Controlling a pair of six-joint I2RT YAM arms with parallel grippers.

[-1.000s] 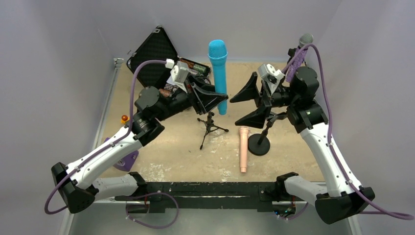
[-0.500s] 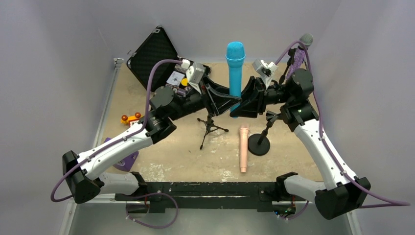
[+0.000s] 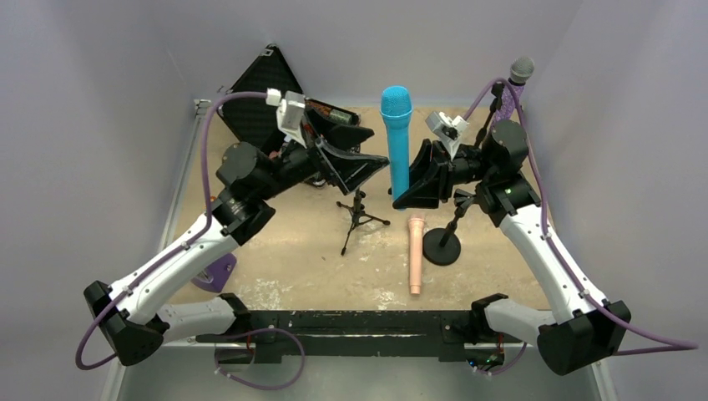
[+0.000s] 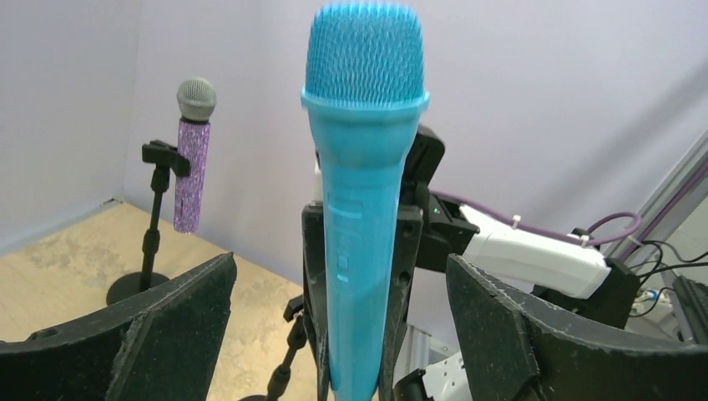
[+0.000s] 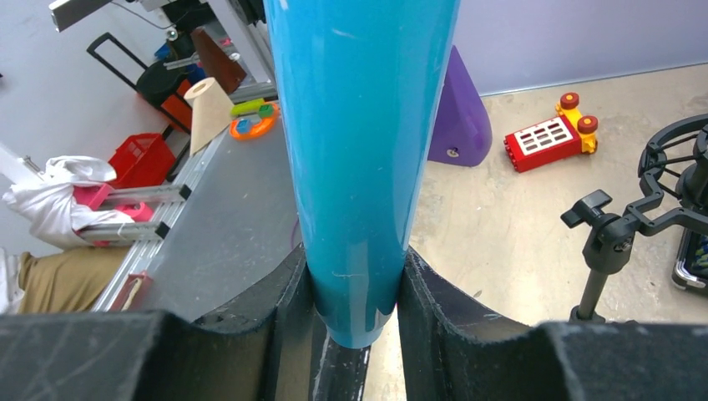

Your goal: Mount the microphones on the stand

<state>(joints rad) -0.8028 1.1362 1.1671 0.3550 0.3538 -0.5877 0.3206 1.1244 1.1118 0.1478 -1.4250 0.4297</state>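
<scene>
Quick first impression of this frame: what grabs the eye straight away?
The bright blue plastic microphone stands upright in mid-air at centre, clamped near its bottom end by the right gripper, with the left gripper open close by. A glittery purple microphone sits on a black stand at the far right; a pale peach-pink microphone lies flat near the front.

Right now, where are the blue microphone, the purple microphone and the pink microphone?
blue microphone point(image 3: 398, 150): top external view, on its handle.
purple microphone point(image 4: 191, 180): left wrist view, on its glittery handle.
pink microphone point(image 3: 415, 259): top external view, middle of its body.
</scene>
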